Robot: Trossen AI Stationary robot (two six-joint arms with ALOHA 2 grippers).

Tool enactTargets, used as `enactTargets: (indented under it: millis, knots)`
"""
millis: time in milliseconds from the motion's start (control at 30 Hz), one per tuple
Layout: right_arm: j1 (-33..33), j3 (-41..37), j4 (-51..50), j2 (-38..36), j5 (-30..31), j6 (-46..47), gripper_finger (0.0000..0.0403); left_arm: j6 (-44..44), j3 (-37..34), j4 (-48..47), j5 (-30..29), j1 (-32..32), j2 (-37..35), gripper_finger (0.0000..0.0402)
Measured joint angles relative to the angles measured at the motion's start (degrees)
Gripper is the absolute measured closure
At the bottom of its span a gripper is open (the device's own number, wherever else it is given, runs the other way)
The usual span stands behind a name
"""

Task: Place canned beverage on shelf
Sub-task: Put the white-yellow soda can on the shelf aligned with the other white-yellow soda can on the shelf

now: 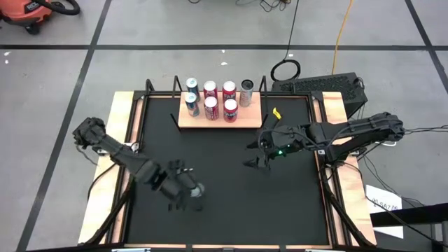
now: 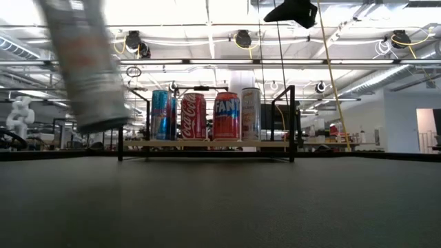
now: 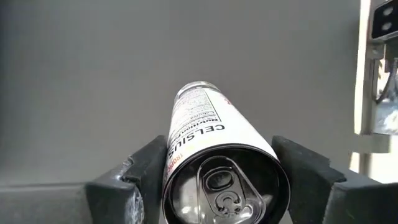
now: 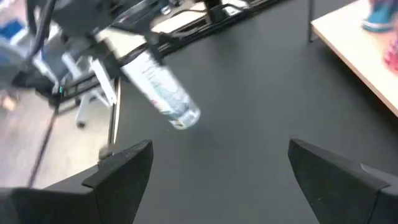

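A white Celsius can (image 3: 205, 137) is between the fingers of my left gripper (image 1: 189, 189), over the table, a little to the near side and left of the middle. The low view shows the can (image 2: 86, 62) tilted and off the table. The shelf (image 1: 246, 116), a light-wood board with black rods, stands at the table's far edge and bears several upright cans (image 1: 211, 106). My right gripper (image 1: 252, 155) hangs open and empty over the table's middle right, short of the shelf. It faces the held can (image 4: 163, 92). My left gripper pinches the can's side wall near its pull-tab end (image 3: 186, 163) between its two fingers (image 3: 144, 174). The can runs along the fingers, with its bottom end (image 3: 198, 92) pointing away from the wrist. It is tilted and lifted clear of the table.
The black table top (image 1: 224, 210) has wooden edges (image 1: 119, 140) on the left and right. The shelf board has bare room at its right end (image 1: 253, 112). A yellow piece (image 1: 276, 112) lies right of the shelf. Cables and a dark box (image 1: 329, 87) lie beyond the far right corner.
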Motion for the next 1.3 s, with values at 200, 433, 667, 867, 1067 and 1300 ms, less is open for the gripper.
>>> enactTargets:
  millis: [200, 433, 667, 867, 1067, 1300]
  knots:
    - [2.9, 0.0, 2.2, 3.4, -0.1, -5.0, 0.0042, 21.8, 0.1, 7.9, 2.7, 8.8, 0.1, 0.0159]
    - [5.7, 0.0, 2.3, 6.2, 6.3, -0.4, 0.0042, 34.1, 0.1, 7.9, 7.8, 14.3, 3.4, 0.0157]
    - [6.0, 0.0, 2.4, 5.2, 13.9, 1.3, 0.0042, 36.8, 0.1, 7.7, 9.3, 15.3, 7.9, 0.0155]
    - [5.7, 0.0, 2.7, 5.1, 13.8, 2.5, 0.0042, 36.8, 0.3, 8.6, 9.2, 15.3, 8.4, 0.0155]
    - [5.6, 0.0, 5.2, 5.0, 13.8, 3.0, 0.0042, 36.7, 0.3, 9.2, 9.0, 15.3, 8.5, 0.0128]
    - [5.5, 0.0, 5.4, 5.0, 13.8, 3.6, 0.0042, 36.6, 2.8, 9.5, 6.4, 15.3, 8.6, 0.0050]
